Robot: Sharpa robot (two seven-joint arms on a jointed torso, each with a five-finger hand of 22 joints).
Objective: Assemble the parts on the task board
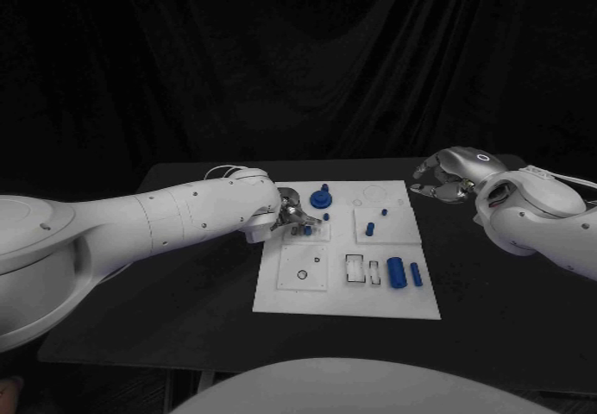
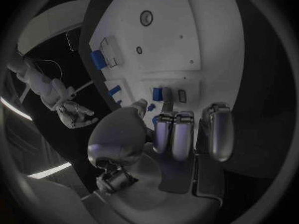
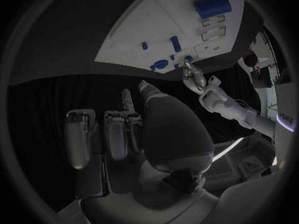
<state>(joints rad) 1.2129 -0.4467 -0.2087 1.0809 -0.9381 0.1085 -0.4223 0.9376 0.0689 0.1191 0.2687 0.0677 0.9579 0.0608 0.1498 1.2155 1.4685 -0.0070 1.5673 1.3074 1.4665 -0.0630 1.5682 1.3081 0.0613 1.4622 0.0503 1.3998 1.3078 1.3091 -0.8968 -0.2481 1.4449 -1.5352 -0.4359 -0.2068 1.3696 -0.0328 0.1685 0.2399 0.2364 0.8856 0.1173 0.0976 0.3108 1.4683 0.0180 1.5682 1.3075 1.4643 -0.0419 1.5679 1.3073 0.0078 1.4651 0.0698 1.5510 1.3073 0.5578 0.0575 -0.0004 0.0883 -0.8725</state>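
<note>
The white task board lies mid-table. My left hand hovers low over its far left section, thumb and a finger holding nothing just above the board. A wide blue disc stands right behind that hand. Two blue cylinders lie side by side at the board's near right, and a blue peg sits in the middle right section. My right hand hangs beyond the board's far right corner, fingers spread and holding nothing; the left wrist view shows it too.
Empty rectangular slots and a round hole mark the board's near half. Black table surrounds the board, with a dark curtain behind. My left forearm reaches in over the table's left side.
</note>
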